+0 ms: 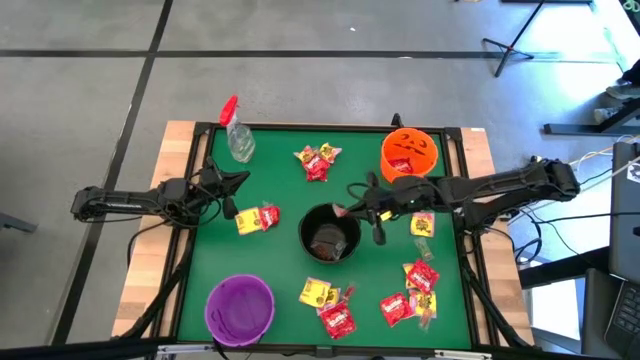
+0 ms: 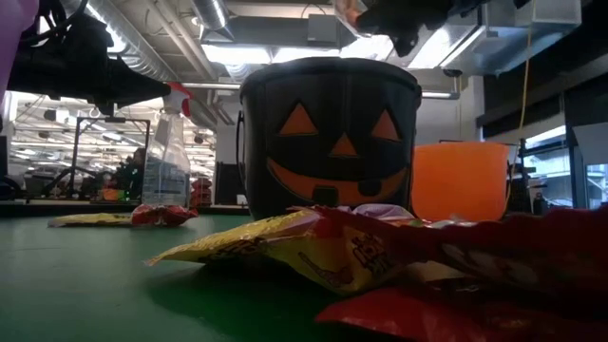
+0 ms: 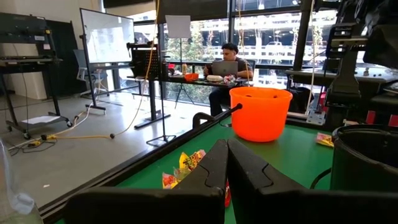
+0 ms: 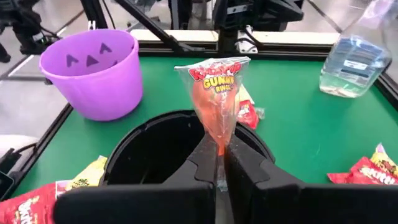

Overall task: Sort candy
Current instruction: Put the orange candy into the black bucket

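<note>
My right gripper [image 1: 346,209] is over the black bowl [image 1: 330,235], which has a pumpkin face in the low view [image 2: 328,133]. It is shut on a clear candy packet with a red top and orange filling [image 4: 216,87]. My left gripper [image 1: 232,200] is shut and touches nothing that shows. It is beside a yellow and red candy pair [image 1: 257,218] and also shows in the left wrist view [image 3: 225,163]. More red and yellow candy packets lie flat on the green mat at the far middle [image 1: 316,161], the near middle [image 1: 328,303] and the near right [image 1: 415,290]. My right gripper pinches the packet's narrow tail end [image 4: 219,148] between its two fingers. The packet sticks out past the fingertips, its printed red end farthest from them. It is lifted clear, above the open mouth of the black bowl [image 4: 155,134].
An orange bowl [image 1: 410,152] stands at the far right and a purple bowl [image 1: 240,308] at the near left. A clear spray bottle with a red top [image 1: 238,135] stands at the far left. One yellow packet [image 1: 422,224] lies under the right arm.
</note>
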{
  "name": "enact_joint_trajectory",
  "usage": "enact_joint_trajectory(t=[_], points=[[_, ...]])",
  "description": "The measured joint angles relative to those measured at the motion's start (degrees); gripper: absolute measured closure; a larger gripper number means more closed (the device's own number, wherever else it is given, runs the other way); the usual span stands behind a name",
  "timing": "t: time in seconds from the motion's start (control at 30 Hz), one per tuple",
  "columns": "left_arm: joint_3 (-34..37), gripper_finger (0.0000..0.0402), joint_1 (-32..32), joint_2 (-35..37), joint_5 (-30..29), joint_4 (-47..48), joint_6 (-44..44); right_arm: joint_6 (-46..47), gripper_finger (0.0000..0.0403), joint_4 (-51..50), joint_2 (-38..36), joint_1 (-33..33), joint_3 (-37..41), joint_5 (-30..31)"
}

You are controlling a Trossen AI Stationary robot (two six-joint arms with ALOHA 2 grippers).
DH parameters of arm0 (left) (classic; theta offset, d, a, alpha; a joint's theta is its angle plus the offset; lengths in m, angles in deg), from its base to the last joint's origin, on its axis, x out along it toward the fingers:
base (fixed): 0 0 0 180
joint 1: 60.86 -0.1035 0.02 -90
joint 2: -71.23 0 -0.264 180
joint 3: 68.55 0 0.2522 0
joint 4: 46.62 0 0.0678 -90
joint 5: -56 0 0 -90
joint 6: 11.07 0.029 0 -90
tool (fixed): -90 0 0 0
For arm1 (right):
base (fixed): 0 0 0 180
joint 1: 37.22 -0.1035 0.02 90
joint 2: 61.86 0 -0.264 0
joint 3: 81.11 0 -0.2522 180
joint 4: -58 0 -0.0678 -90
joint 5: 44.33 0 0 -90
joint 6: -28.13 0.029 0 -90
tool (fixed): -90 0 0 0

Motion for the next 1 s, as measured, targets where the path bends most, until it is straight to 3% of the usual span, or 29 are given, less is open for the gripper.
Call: enact_joint_trajectory(t=[0.3,0.7,1.0], points=[[0.01,0.0400,0.00,-0.02,0.00,0.00,0.01,-1.31,0.0386,-8.26,6.51,0.00,-6.42,-1.50],[0.00,0.0400,-0.02,0.00,0.00,0.00,0.00,-1.31,0.0386,-10.80,12.42,0.00,-6.99,-3.56],[-0.01,0.0400,0.00,-0.02,0.00,0.01,0.02,-5.03,0.0386,-26.68,19.65,0.00,-18.65,-3.56]])
